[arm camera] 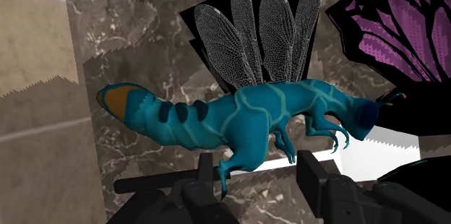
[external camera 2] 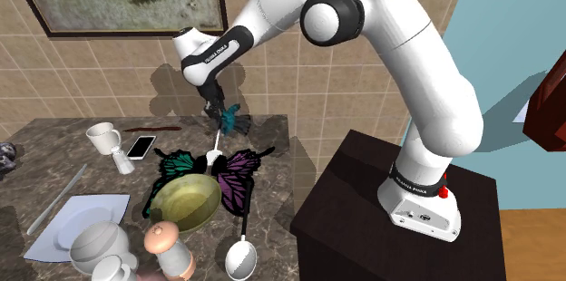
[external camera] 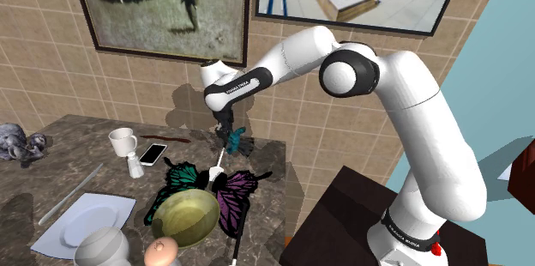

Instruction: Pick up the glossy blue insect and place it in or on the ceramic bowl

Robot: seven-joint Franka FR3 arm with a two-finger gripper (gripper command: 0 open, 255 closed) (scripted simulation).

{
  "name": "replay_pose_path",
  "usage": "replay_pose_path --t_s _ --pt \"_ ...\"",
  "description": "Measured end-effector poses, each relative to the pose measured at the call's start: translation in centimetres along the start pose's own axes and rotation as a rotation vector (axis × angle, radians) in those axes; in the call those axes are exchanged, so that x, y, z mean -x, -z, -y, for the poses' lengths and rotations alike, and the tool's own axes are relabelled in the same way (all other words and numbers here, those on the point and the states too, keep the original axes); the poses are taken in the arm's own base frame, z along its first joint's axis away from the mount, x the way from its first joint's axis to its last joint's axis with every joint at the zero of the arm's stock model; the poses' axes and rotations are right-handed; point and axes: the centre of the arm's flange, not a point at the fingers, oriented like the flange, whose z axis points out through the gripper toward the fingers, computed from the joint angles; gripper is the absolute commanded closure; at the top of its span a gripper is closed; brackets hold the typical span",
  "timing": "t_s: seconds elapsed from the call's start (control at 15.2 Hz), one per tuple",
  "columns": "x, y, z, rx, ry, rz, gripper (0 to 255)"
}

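I see the hand (external camera: 227, 136) low over the back edge of the marble surface (external camera: 77, 148), just left of the middle of the shoulder frame. Its fingers (arm camera: 311, 172) stand partly apart and grip nothing. The blue insect (arm camera: 246, 125) lies just past their tips, one leg reaching between them. The yellow-green bowl (external camera: 184, 213) sits near, toward lower left, on a teal-and-purple butterfly (external camera: 231, 200).

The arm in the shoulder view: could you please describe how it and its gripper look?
The arm is white with rounded shells and dark joints. Black lettering runs along the link near the wrist, and a black lettered band rings its base, beside a small red part. The gripper is entirely black.
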Motion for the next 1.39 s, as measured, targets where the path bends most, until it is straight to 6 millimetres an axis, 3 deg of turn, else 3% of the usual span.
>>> replay_pose_path --t_s 0.92,1.12,1.39 --pt "1.0 7.2 -0.9 0.000 0.000 0.000 255" --pt "0.8 8.1 1.9 0.000 0.001 0.000 255" --pt "0.3 8.6 7.1 0.000 0.001 0.000 255"
